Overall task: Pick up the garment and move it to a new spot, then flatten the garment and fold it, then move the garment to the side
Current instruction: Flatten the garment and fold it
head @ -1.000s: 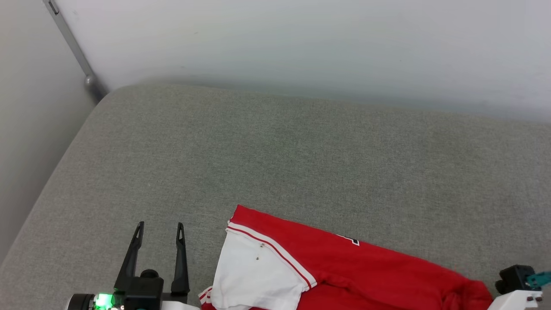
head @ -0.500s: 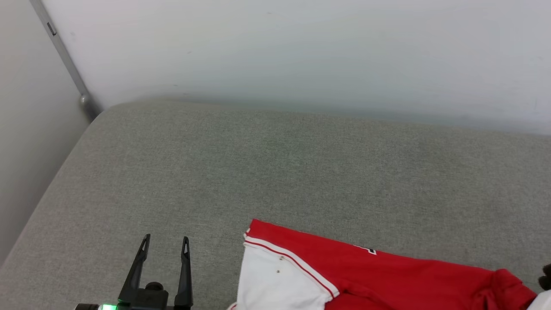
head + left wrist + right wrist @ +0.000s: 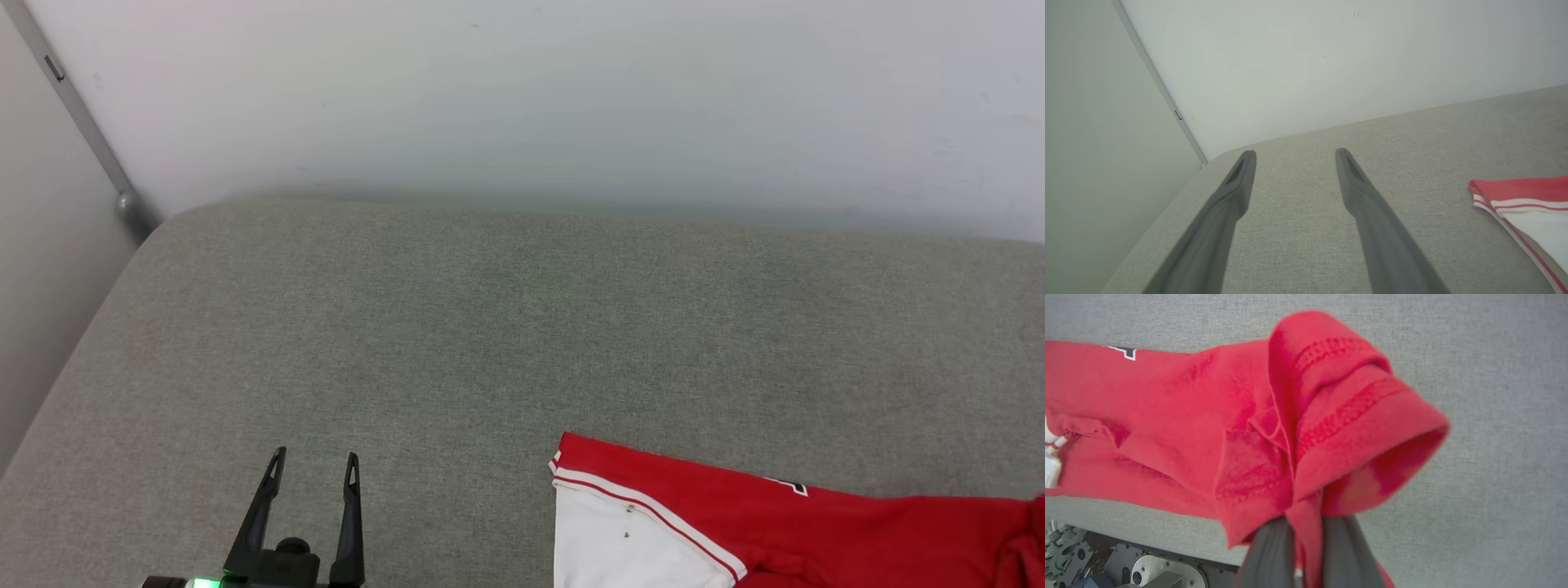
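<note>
One step of several is under way: the right gripper [image 3: 1306, 543] is pinching a bunched red fold of the garment [image 3: 1167, 416], both fingers clamping the cloth. So the pick-up looks made and, I judge, the move to a new spot and the flattening too; the folding is in hand — only setting aside is waiting. The garment is lying folded into a long strip along the near edge of the grey cushion [image 3: 490, 327]. The left gripper [image 3: 316, 454] is hovering spread and empty, well apart from the white sleeve [image 3: 620, 547]. The right wrist view is showing the grip itself; the head view is offering the bare cushion beyond — the left wrist view, the sleeve's striped seam [image 3: 1502, 203].
</note>
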`<state>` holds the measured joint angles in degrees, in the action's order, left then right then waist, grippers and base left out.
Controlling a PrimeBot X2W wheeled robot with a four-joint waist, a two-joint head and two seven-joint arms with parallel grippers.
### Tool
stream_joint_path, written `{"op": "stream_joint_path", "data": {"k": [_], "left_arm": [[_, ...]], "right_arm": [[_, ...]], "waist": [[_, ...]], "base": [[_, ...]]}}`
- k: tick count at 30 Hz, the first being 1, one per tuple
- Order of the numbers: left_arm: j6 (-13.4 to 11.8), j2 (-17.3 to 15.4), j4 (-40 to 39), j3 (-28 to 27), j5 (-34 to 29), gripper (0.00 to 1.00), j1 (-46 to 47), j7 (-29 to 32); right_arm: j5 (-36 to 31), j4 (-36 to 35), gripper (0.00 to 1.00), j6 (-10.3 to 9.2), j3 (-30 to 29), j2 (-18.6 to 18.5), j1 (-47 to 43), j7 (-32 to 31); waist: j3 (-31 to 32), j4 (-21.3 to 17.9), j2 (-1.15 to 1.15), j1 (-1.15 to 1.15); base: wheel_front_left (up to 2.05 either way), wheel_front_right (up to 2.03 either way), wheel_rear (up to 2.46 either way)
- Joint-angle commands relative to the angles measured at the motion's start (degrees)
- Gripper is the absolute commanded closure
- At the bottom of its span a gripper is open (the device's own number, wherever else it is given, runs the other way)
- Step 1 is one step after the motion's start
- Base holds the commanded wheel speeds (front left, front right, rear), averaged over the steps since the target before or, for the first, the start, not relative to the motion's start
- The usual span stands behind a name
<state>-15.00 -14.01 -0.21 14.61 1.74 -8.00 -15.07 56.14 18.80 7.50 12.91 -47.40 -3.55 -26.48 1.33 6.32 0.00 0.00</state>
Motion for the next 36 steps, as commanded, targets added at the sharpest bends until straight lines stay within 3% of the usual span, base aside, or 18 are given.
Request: {"op": "stream_joint_path", "data": {"k": [1, 12, 16, 20, 23, 29, 36], "left_arm": [[0.2, 0.2, 0.1, -0.2, -0.2, 0.0, -0.6, -0.1], [1.5, 1.4, 0.4, -0.7, -0.6, 0.0, 0.1, -0.1], [2.2, 2.3, 0.5, -0.6, -0.8, 0.0, 1.7, -0.1], [2.3, 2.8, 0.6, -0.6, -0.9, 0.0, 2.5, -0.1], [2.6, 3.3, 0.9, -0.5, -1.0, 0.0, 3.4, -0.1], [2.8, 4.3, 0.9, -0.3, -1.1, 0.0, 4.9, -0.1], [3.0, 4.9, 1.3, -0.7, -1.1, 0.0, 5.5, -0.1]], "right_arm": [[-0.6, -1.8, 1.0, -0.02, 0.2, -0.2, -0.9, -0.2], [-1.4, -25.4, 1.0, -0.02, 6.1, 3.8, 1.7, -6.0], [-4.4, -30.1, 1.0, -0.02, 14.4, 9.2, 9.3, -9.7], [-6.4, -28.0, 1.0, -0.02, 19.3, 12.0, 14.5, -10.7], [-8.8, -22.2, 1.0, -0.02, 26.4, 15.9, 22.0, -10.6], [-9.0, -13.0, 1.0, -0.02, 34.2, 20.3, 28.4, -9.8], [-10.4, -1.0, 1.0, -0.02, 41.7, 22.1, 31.7, -4.4]], "waist": [[0.0, -0.1, 0.0, 0.0], [-0.7, 0.3, 0.0, 0.0], [-2.2, 1.9, 0.0, 0.0], [-3.3, 2.9, 0.0, 0.0], [-4.9, 4.1, 0.0, 0.0], [-7.0, 5.8, 0.0, 0.0], [-7.7, 7.1, 0.0, 0.0]], "base": [[0.0, 0.0, 0.0], [0.0, 0.0, 0.0], [0.0, 0.0, 0.0], [0.0, 0.0, 0.0], [0.0, 0.0, 0.0], [0.0, 0.0, 0.0], [0.0, 0.0, 0.0]]}}
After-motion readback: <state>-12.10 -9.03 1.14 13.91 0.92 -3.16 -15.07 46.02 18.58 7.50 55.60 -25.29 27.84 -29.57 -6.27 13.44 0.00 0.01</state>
